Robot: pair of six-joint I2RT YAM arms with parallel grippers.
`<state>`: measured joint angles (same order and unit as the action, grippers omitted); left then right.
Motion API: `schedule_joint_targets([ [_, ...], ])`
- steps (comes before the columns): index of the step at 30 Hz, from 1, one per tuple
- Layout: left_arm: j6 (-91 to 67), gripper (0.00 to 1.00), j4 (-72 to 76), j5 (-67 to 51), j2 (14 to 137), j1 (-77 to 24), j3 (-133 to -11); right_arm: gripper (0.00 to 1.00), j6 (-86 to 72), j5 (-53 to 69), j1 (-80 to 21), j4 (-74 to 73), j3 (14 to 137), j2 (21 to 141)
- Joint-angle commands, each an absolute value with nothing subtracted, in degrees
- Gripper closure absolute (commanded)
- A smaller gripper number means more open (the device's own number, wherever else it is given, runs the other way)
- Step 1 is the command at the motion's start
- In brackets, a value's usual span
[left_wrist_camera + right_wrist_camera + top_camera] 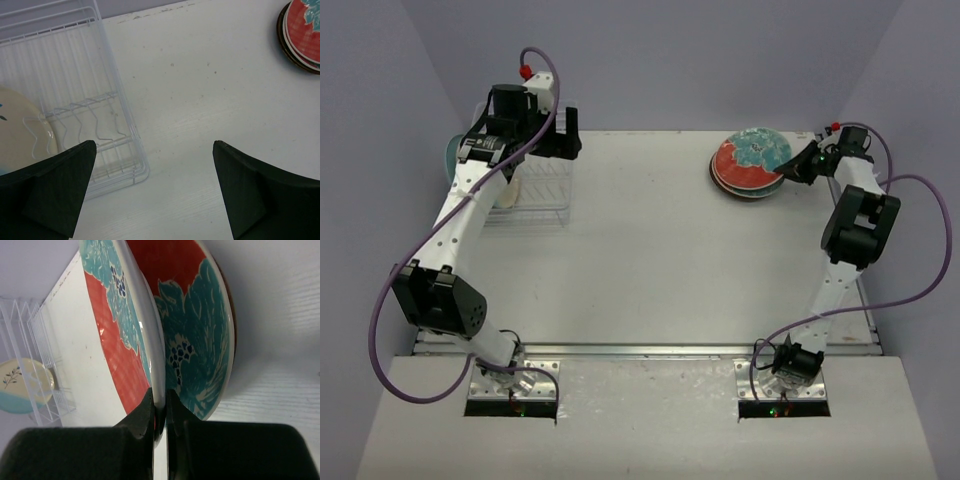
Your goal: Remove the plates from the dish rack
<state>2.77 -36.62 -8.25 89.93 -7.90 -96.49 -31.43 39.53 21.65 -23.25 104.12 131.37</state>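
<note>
The white wire dish rack [542, 190] stands at the far left and also shows in the left wrist view [75, 75]. A cream plate with a pale blue segment [17, 130] stands in it, partly hidden by my left arm in the top view [510, 192]. My left gripper [563, 138] is open and empty, above the table at the rack's right side [155, 150]. At the far right a red plate with teal patches [750, 160] tops a stack. My right gripper [160, 397] is shut on the rim of that red plate [120, 315], tilted above a second red-and-teal plate [200, 340].
The stack of plates [300, 30] has a dark plate at the bottom. The rack [25, 335] and the cream plate [20, 385] show far off in the right wrist view. Grey walls close in behind and on both sides. A metal strip runs along the near table edge [640, 350].
</note>
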Motion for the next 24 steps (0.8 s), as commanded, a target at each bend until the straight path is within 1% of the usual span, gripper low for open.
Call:
schedule_joint_targets([
  [1,3.34,0.00,-34.01,-6.77,87.01,-8.00,-96.06,0.98,-34.71,44.31,21.80,-21.62,111.46,131.93],
  [2,3.43,0.00,-33.93,-6.76,87.01,-8.00,-95.97,0.97,-34.52,44.28,21.80,-22.46,112.16,132.65],
  [4,3.72,0.00,-33.93,-6.38,87.01,-8.00,-95.80,0.77,-33.29,43.36,21.78,-25.32,113.29,134.32],
  [5,3.88,0.00,-33.92,-6.15,87.01,-8.00,-95.80,0.71,-32.50,42.84,21.70,-26.14,113.39,134.58],
  [6,4.04,0.00,-33.84,-6.15,87.01,-8.00,-95.80,0.62,-30.92,40.95,21.54,-27.96,113.55,134.81],
  [8,4.22,0.00,-33.84,-5.54,86.85,-8.00,-95.64,0.58,-28.70,38.38,21.29,-29.00,113.56,134.66],
  [10,4.22,0.00,-33.40,-3.52,86.57,-8.00,-95.19,0.56,-25.36,33.30,20.83,-31.63,113.50,133.96],
  [12,4.02,0.00,-32.99,-1.16,85.75,-8.00,-94.74,0.52,-20.80,25.89,19.14,-33.30,112.49,132.11],
  [16,3.79,0.00,-32.61,4.59,84.78,-8.00,-93.93,0.43,-12.46,11.99,14.82,-31.83,108.35,127.62],
  [19,4.12,0.00,-32.52,8.16,84.13,-8.00,-93.19,0.34,-6.84,3.89,10.93,-30.26,105.87,125.72],
  [20,4.29,0.00,-32.44,9.65,83.95,-8.00,-93.00,0.32,-5.46,3.69,9.83,-30.23,105.49,125.68],
  [22,4.94,0.00,-31.95,18.38,84.09,-7.95,-92.92,0.25,-2.29,-1.10,7.53,-30.27,105.25,125.32],
  [24,5.58,0.00,-32.39,26.17,85.51,-7.54,-94.60,0.14,-1.13,-4.79,5.41,-31.07,105.66,125.81],
])
